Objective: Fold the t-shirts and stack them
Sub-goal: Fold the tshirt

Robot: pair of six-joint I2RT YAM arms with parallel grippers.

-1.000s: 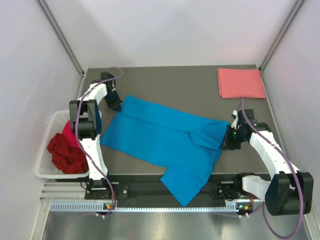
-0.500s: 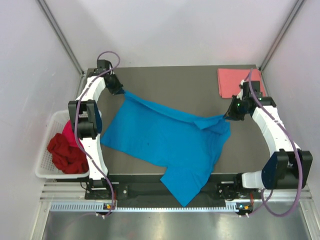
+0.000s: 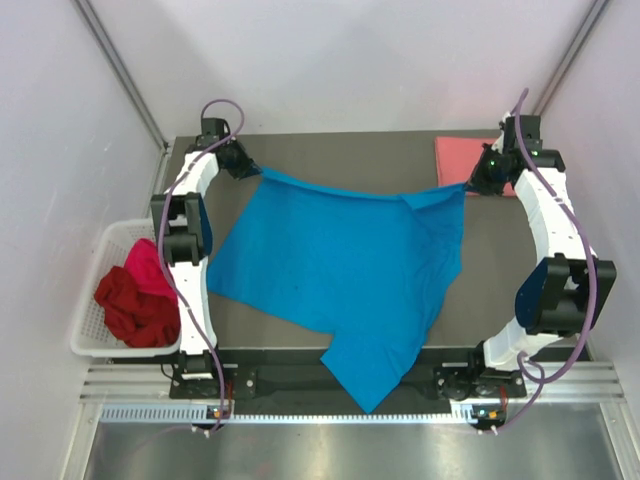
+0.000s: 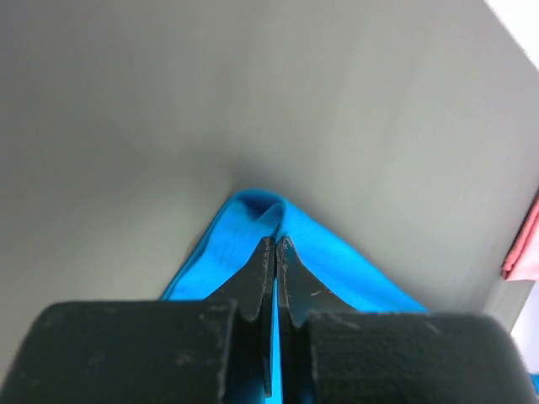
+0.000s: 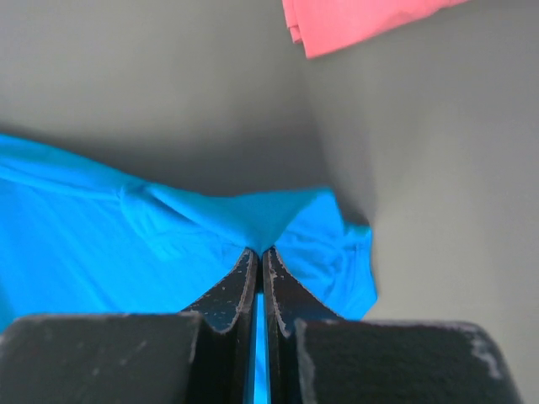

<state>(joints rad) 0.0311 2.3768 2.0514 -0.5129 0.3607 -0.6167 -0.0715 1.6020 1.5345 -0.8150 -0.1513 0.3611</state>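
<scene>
A dark grey desk [image 3: 350, 150] fills the white-walled cell, and a bright blue t-shirt [image 3: 340, 270] covers most of its middle. The shirt's far edge is drawn up into a sagging line between the two arms, while its near corner lies across the black rail at 6 o'clock, between the arm bases.

At 9 o'clock, just off the desk's edge, a white lattice basket [image 3: 88, 345] holds a crumpled dark red shirt [image 3: 130, 310] with a magenta shirt [image 3: 148, 265] touching it on the far side.

At 1 o'clock a salmon pink shirt [image 3: 455, 160] lies folded flat in the far corner, partly hidden by the right arm.

The left tool [image 3: 248, 168], reaching to 11 o'clock, is clamped on the blue shirt's far left corner. Its wrist camera shows the fingers pressed together at the tips [image 4: 275, 244], with a ridge of blue cloth [image 4: 337, 261] pinched between them above the desk.

The right tool [image 3: 472, 186], at 2 o'clock and just beside the salmon shirt, is clamped on the blue shirt's far right corner. Its own camera shows the tips [image 5: 258, 252] closed on a fold of blue cloth [image 5: 84, 244], with the salmon shirt [image 5: 354, 21] lying beyond.
</scene>
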